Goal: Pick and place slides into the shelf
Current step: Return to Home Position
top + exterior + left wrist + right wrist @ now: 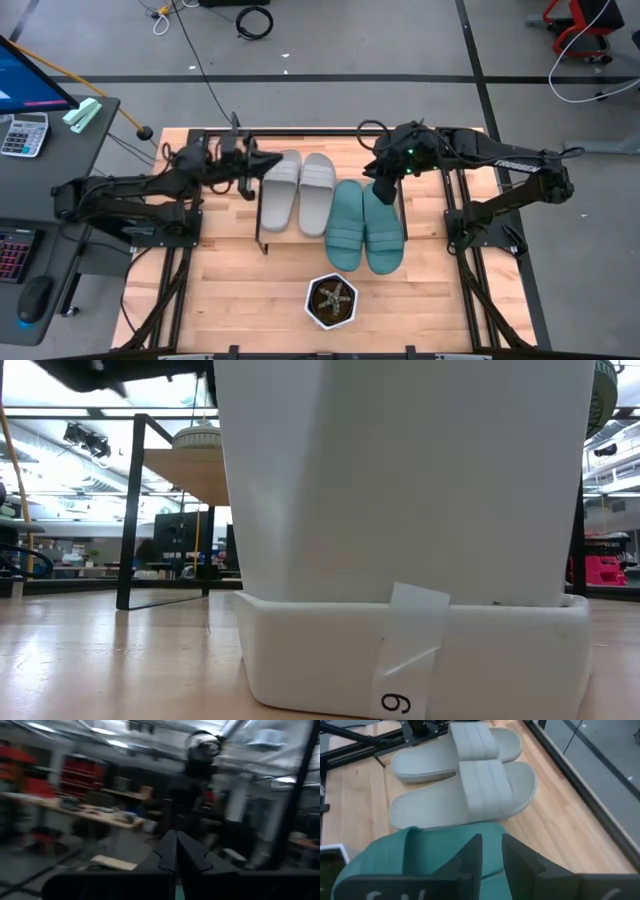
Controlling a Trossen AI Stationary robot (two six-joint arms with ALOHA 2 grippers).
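Two light grey slides (pixel 298 190) lie side by side, soles down, on the shelf (pixel 188 468), with two teal slides (pixel 345 225) beside them toward the table's right. My right gripper (pixel 381 187) is part open over the far end of the right-hand teal slide (pixel 385 238). My left gripper (pixel 268 160) hovers shut just left of the grey slides' far ends, holding nothing; its wrist view looks out into the room. My right gripper holds nothing between its two fingers. The fingers (pixel 470 857) slant down from the table's right side and point across above the slide. The slide stretches toward the near edge.
A white hexagonal pot with a plant (pixel 332 302) stands near the table's front edge, just near of the teal slides, and fills most of the low view. The shelf's thin black legs (pixel 130 510) stand beside it. Bare wooden table lies left and right of the pot.
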